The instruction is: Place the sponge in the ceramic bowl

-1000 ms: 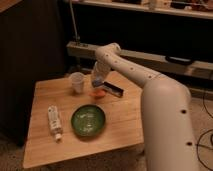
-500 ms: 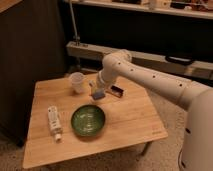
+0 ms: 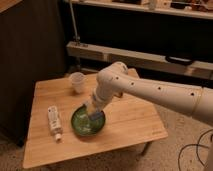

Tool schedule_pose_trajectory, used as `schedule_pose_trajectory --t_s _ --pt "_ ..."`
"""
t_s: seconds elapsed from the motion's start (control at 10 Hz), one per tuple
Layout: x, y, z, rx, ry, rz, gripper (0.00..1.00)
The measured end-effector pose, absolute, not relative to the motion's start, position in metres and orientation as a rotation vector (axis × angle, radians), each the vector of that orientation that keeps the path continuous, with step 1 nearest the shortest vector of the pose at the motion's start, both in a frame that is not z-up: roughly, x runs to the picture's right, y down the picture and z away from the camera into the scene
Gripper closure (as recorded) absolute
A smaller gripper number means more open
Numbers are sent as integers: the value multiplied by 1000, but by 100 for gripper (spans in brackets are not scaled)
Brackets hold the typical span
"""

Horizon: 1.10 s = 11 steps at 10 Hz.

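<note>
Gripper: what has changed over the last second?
The gripper swung from the back of the table, near the cup, forward over the bowl, bringing the sponge along; release cannot be told. Cup, bowl and bottle stayed put.

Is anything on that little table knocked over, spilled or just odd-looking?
Only the white bottle: it lies on its side on the table, beside the ceramic bowl. The cup stands upright and no spill shows. The gripper is well above the bowl, the sponge at its tip.
</note>
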<state>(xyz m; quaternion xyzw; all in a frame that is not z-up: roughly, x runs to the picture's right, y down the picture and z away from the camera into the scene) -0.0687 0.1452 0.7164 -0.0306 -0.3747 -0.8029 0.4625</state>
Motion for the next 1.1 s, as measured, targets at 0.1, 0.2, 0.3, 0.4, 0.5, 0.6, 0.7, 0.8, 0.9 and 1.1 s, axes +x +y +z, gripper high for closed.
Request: schedule_pose_trajectory --t_s 0.1,0.2,0.3,0.4,0.5,0.6,0.7,0.8,0.9,1.1 --pt "-76 160 722 -80 -941 -2006 77" --pt "-83 170 728 -82 -953 -2029 68" --pt "-87 173 735 -87 -946 -2027 54" --pt "-87 169 740 -85 -934 -2021 45" --pt "-86 161 747 -79 -910 -2015 34" --pt "-86 152 753 -68 -880 -2011 24" --pt "-85 146 757 -64 -862 -2003 20" --pt "-85 141 762 -62 -852 -1991 20" --pt "-86 139 769 -63 -860 -1972 20" --pt "-88 138 776 -57 -912 -1948 20"
